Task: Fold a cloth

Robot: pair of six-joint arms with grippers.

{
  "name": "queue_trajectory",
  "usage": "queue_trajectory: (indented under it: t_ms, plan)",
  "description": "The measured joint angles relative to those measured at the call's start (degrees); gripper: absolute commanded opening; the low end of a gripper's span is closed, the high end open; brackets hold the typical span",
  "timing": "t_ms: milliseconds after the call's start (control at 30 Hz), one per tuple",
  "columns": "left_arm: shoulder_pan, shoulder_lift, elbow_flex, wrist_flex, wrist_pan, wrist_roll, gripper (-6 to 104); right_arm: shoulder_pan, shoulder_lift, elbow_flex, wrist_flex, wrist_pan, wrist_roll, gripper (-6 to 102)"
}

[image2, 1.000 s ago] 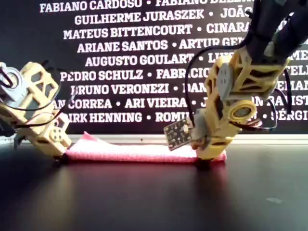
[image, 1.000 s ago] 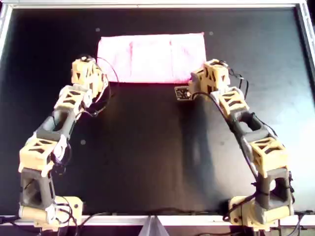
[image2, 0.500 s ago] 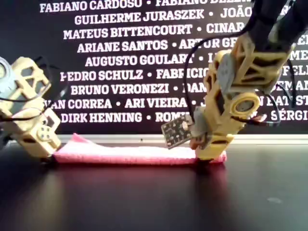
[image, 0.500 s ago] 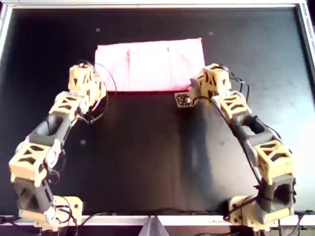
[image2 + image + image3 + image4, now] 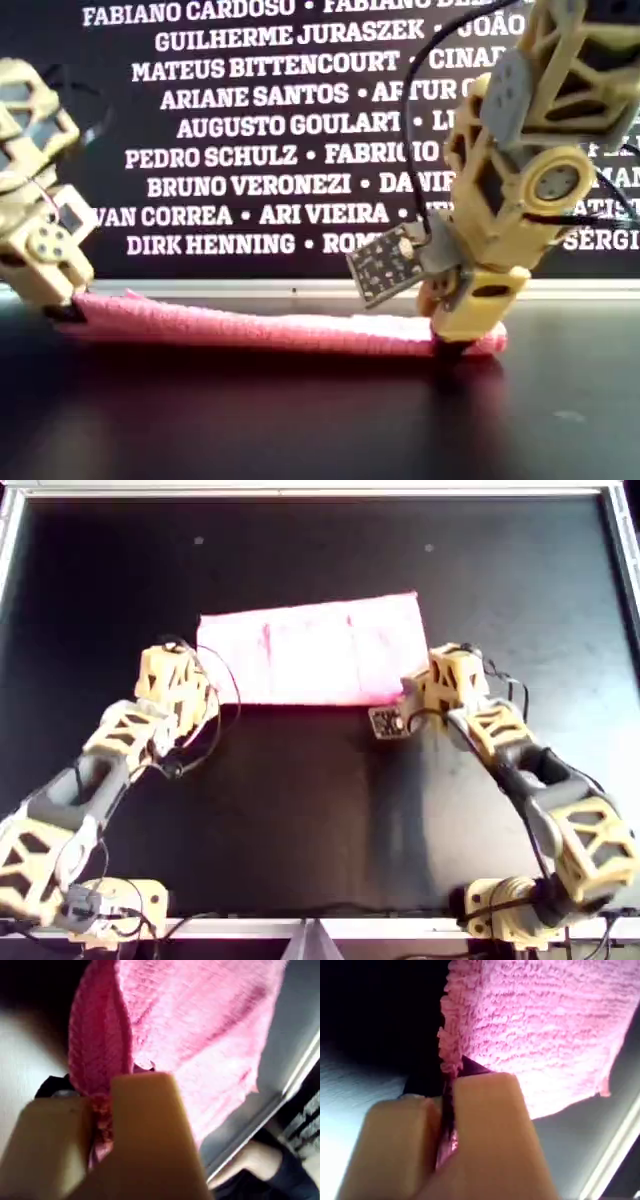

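The pink cloth (image 5: pixel 310 650) lies as a folded strip on the black table and shows flat in the exterior view (image 5: pixel 270 328). In the first wrist view my first gripper (image 5: pixel 102 1110) is shut on a bunched corner of the cloth (image 5: pixel 200 1025). In the second wrist view my second gripper (image 5: pixel 447 1110) is shut on an edge of the cloth (image 5: pixel 545 1025). One arm's gripper (image 5: pixel 198 695) sits at the cloth's near corner at the overhead view's left, the other arm's gripper (image 5: pixel 415 695) at its near corner at the right. The wrist views do not show which arm is which.
A small patterned tag board (image 5: pixel 385 723) hangs off the arm at the overhead view's right. A metal frame (image 5: pixel 620 630) borders the black table. The arm bases (image 5: pixel 120 900) (image 5: pixel 510 910) stand at the near edge. A banner of names (image 5: pixel 250 130) is behind.
Both grippers have moved toward the near edge of the table, dragging the cloth with them. The cloth now lies closer to the table's middle and slightly skewed.
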State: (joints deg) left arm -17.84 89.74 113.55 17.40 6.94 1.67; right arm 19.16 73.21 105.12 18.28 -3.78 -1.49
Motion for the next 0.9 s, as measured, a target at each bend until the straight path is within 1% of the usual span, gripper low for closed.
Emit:
queue_trajectory:
  t_ms: [100, 167, 333, 367, 567, 633, 667, 733, 800, 900]
  plan:
    - [-1.9, 4.1, 4.0, 0.0, -0.1, 0.2, -1, 0.0, 4.3, 5.7, 0.0, 0.5, 0.0, -1]
    - [-2.5, 5.9, 6.2, 0.0, -0.1, 0.2, -1, 0.0, 7.1, 8.9, 0.0, 0.4, 0.0, -1]
    - [-2.8, 7.1, 10.5, 0.0, -0.1, 0.3, -1, 1.1, 15.1, 16.3, 0.0, 0.0, 0.88, -1]
    - [-2.8, 7.1, 11.0, 0.0, -0.1, 0.3, -1, 2.0, 16.5, 17.8, 0.0, 0.4, 0.44, -1]
    - [-2.8, 7.2, 13.4, 0.0, -0.8, 0.4, -1, 7.6, 22.5, 23.2, 0.0, 0.6, 0.44, -1]
    - [-2.8, 7.2, 14.2, 0.0, -0.8, 0.4, -1, 7.9, 22.7, 23.4, 0.0, 0.4, 0.44, -1]
    - [-2.8, 7.2, 14.8, 0.0, -0.8, 0.4, -1, 7.6, 22.7, 23.4, 0.0, 1.4, 0.35, -1]
    - [-2.8, 7.2, 15.6, 0.0, -0.8, 0.4, -1, 7.4, 22.7, 23.5, 0.0, 1.4, 0.53, 0]
    - [-2.8, 7.2, 15.7, 0.0, -0.8, 0.4, 0, 8.2, 22.8, 23.5, 0.0, 1.4, 0.0, 0]
    - [-2.8, 7.2, 15.6, 0.0, -0.8, 0.4, 1, 7.9, 22.8, 23.5, 0.0, 1.4, 0.0, 1]
